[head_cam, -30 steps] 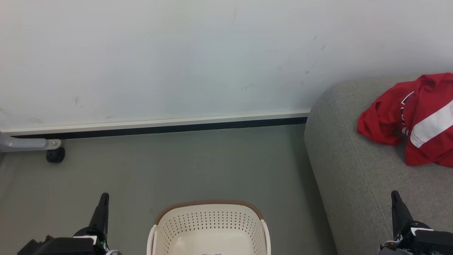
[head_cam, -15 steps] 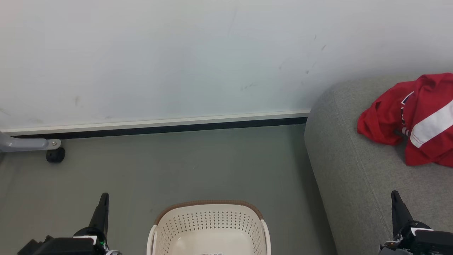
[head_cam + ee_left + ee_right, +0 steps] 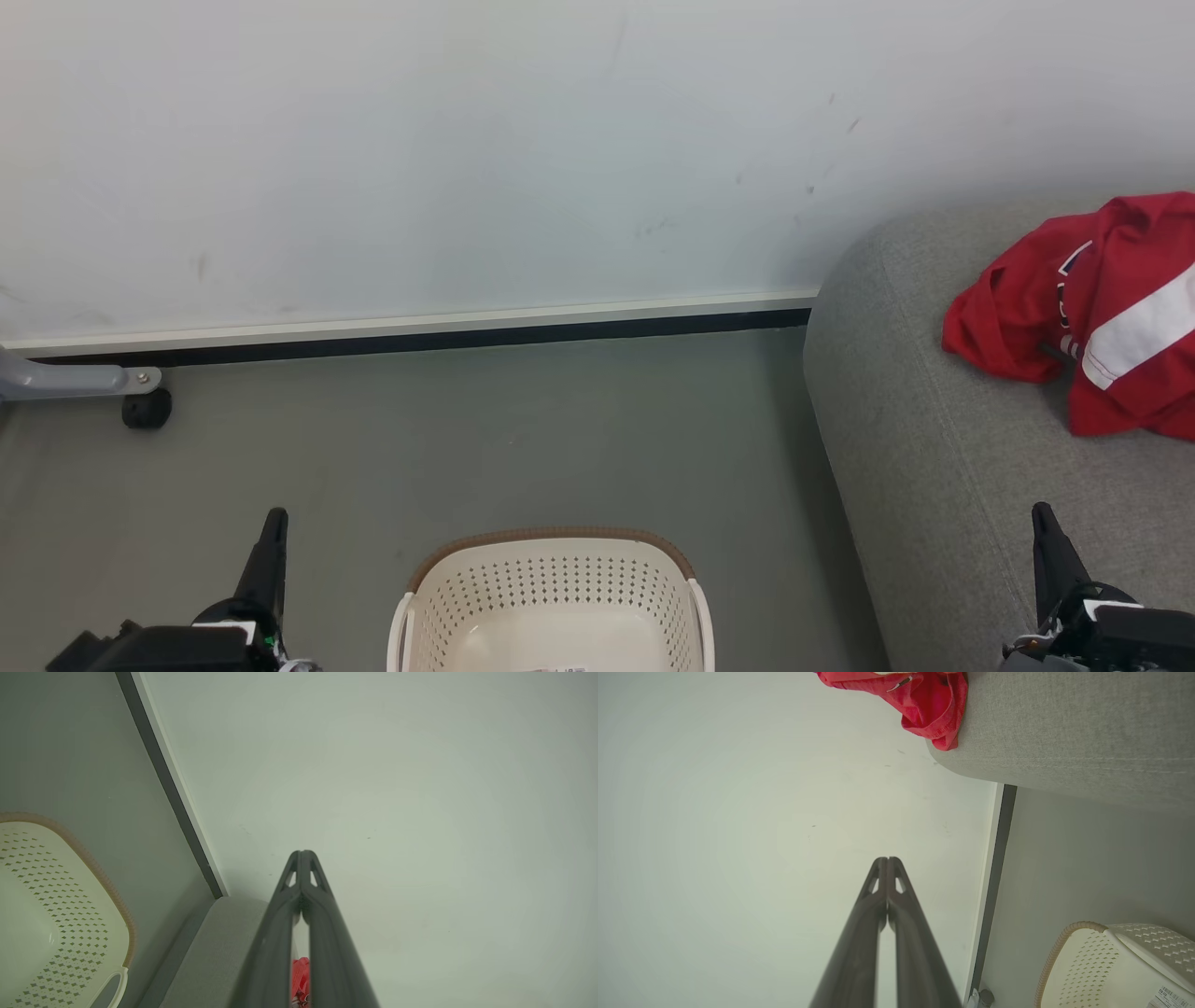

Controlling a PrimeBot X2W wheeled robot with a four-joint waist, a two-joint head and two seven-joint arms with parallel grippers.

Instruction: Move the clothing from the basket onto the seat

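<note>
With jaws closed and empty, left gripper (image 3: 274, 515) and right gripper (image 3: 1042, 510) flank the basket (image 3: 555, 571), and the clothing (image 3: 1102, 308) lies on the seat (image 3: 924, 457) beyond the right jaws.

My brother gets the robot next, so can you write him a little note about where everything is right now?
The left hand is shut and holds nothing, in the air beside the basket.
The right hand is shut and holds nothing, over the seat.
The clothes lie in a red heap on the seat.
The basket stands on the floor; the part in view has no clothes in it.
Done: clothes moved. Left: probably nothing, but check the basket's near end, cut off here.
</note>
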